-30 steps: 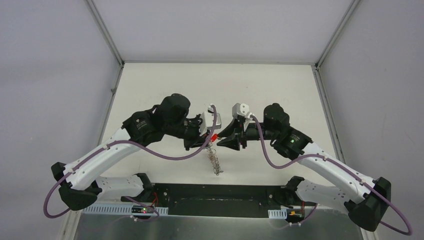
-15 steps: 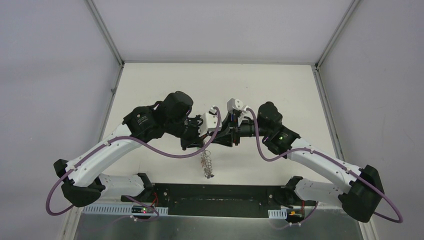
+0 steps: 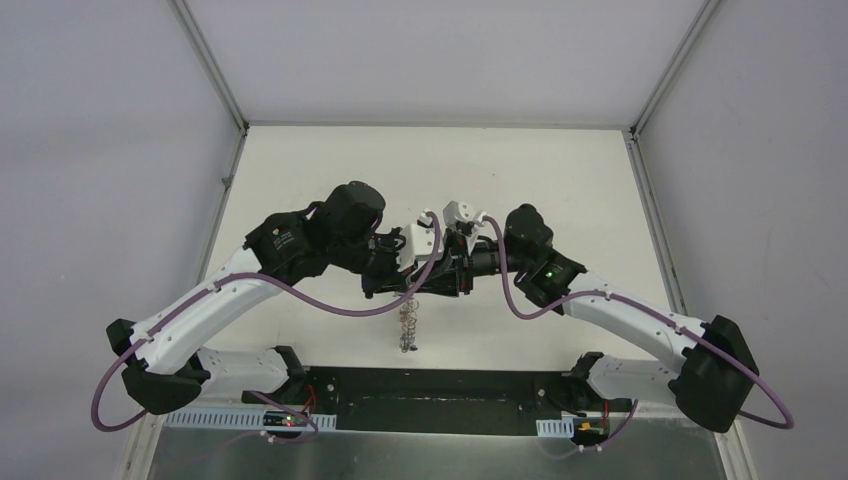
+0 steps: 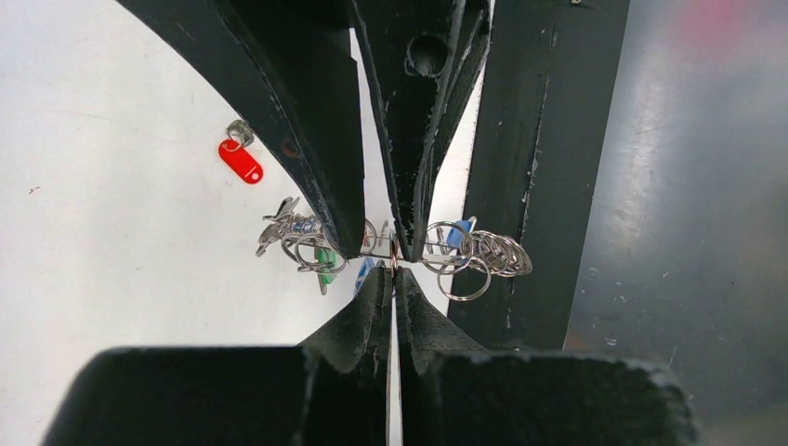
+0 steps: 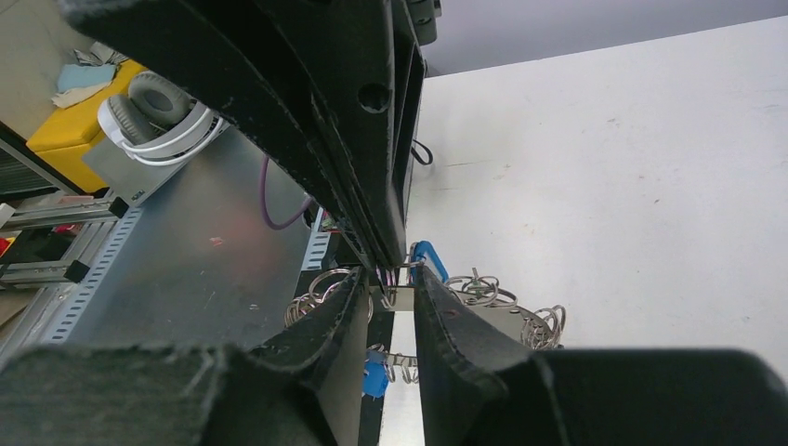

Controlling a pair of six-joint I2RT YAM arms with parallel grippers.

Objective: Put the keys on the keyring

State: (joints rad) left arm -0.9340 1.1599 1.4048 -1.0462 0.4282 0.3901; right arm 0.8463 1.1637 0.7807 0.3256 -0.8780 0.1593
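Observation:
The keyring (image 3: 407,325) hangs edge-down between both arms above the table's near middle. My left gripper (image 4: 392,271) is shut on a small wire loop at its rim, with bunched loops (image 4: 483,253) and a green tag (image 4: 325,260) to either side. My right gripper (image 5: 395,290) faces it, jaws partly open, straddling a short stretch of the flat grey rim (image 5: 506,321). A blue tag (image 5: 427,258) sits just behind the rim and another (image 5: 374,376) hangs lower. A key with a red tag (image 4: 240,160) lies loose on the white table.
A black base rail (image 3: 440,385) and a metal plate (image 5: 214,269) run along the table's near edge under the ring. White walls close the table on three sides. Headphones (image 5: 158,116) and a yellow box lie beyond the plate.
My right arm has swung left up to the left gripper, and its jaws have narrowed around the rim. The hanging keyring has shifted slightly left. The left gripper stays shut.

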